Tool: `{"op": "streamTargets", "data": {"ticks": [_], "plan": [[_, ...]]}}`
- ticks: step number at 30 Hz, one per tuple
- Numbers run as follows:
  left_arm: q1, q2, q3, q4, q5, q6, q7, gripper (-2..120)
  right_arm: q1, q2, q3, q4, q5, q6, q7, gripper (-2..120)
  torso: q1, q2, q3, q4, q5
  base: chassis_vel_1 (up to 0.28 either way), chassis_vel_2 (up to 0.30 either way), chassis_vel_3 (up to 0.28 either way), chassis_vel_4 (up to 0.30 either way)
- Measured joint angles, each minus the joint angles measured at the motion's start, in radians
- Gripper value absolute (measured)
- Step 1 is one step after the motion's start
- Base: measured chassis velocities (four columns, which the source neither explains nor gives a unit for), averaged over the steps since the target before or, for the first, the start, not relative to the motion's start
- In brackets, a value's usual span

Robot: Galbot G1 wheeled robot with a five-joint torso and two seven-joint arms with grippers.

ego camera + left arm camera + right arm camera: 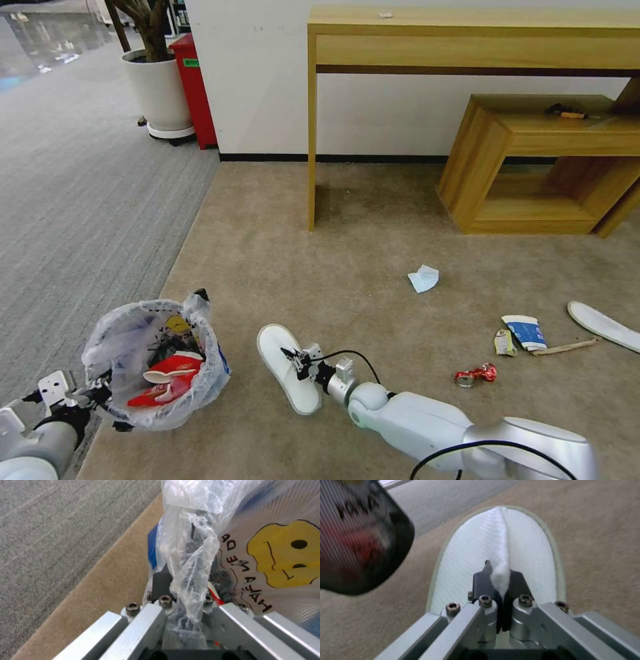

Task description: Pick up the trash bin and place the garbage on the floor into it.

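Mid-collection: the right hand [295, 363] pinched a slipper [285, 365] beside the trash bin [157, 363], gripped by the left hand [100, 395]; lifting over its rim seemed next.

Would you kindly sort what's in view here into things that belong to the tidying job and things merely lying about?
Belongs to the job:
- trash bin, held by the left tool
- white slipper, pinched by the right tool
- tissue
- paper cup
- crushed red can
- wooden stick
- second slipper

Just lying about:
- wooden desk
- wooden stool
- potted plant
- red box
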Motion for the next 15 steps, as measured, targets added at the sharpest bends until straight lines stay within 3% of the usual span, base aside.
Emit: {"op": "streamTargets", "data": {"ticks": [9,15], "plan": [[0.004,0.021,0.021,-0.003,-0.028,0.026,-0.016,0,0.01,-0.171,0.06,0.179,-0.011,0.0,0.029,0,0.0,0.0,0.0,-0.0002,-0.0001,0.0,0.0,0.0,0.0],[0.008,0.025,0.029,-0.006,-0.028,0.03,-0.018,0,0.008,-0.211,0.09,0.242,-0.024,0.0,0.047,0,0.0,0.0,0.0,-0.0001,-0.0001,0.0,0.0,0.0,0.0]]}}
